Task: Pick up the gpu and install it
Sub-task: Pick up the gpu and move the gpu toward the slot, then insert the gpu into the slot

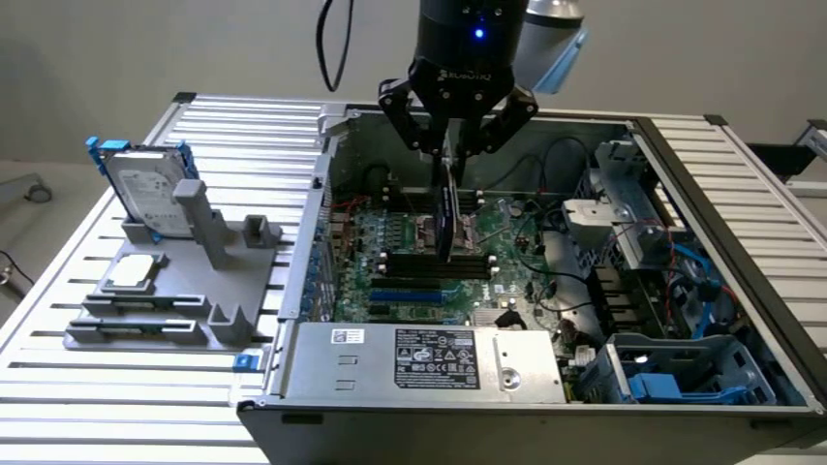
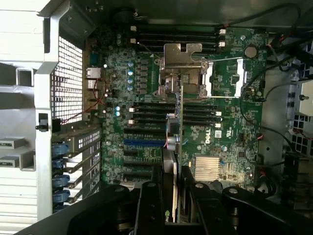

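Now your gripper (image 1: 455,145) is grasping gpu (image 1: 447,218) by its top edge, holding it upright over middle of motherboard (image 1: 401,291) inside open computer case (image 1: 300,291), lower end near black memory slots (image 1: 420,263).

The gpu (image 1: 447,218) is showing black, with a thin green board edge in the wrist view; the gripper (image 1: 450,150) is looking black, a small blue light glowing on its body; the motherboard (image 1: 524,254) is showing green, crossed by black memory slots (image 1: 440,263) and one blue slot (image 1: 407,294); at the exterior view's left the hard drive (image 1: 139,184) is gleaming silver in a blue frame; the table (image 1: 77,407) is showing silver ribbed slats; the case wall (image 2: 66,83) is showing a fine perforated grid.
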`<state>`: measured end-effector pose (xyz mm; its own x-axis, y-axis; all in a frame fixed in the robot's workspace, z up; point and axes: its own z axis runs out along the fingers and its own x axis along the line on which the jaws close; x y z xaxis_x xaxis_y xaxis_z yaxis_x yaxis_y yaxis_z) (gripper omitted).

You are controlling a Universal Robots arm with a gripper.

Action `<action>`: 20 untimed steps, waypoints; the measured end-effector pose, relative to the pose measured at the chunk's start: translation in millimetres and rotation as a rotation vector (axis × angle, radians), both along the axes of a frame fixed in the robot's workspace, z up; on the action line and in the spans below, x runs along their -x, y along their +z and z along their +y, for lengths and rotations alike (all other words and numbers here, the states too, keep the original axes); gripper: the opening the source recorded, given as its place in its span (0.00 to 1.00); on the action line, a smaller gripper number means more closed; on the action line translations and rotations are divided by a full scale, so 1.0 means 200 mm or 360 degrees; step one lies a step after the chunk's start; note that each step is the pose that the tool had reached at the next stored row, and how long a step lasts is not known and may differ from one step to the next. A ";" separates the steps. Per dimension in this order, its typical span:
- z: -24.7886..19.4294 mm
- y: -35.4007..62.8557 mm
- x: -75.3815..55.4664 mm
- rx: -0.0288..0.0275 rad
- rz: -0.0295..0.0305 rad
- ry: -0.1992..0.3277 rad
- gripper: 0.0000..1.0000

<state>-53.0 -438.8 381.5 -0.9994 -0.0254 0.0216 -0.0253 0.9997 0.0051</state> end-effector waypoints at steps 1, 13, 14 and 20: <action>0.000 0.000 0.00 -0.00001 0.00000 0.0000 0.26; 0.000 0.000 0.00 -0.00001 0.00000 0.0000 0.26; 0.000 0.000 0.00 -0.00001 0.00000 0.0000 0.26; 0.000 -0.010 0.00 -0.00016 -0.00003 0.0148 0.26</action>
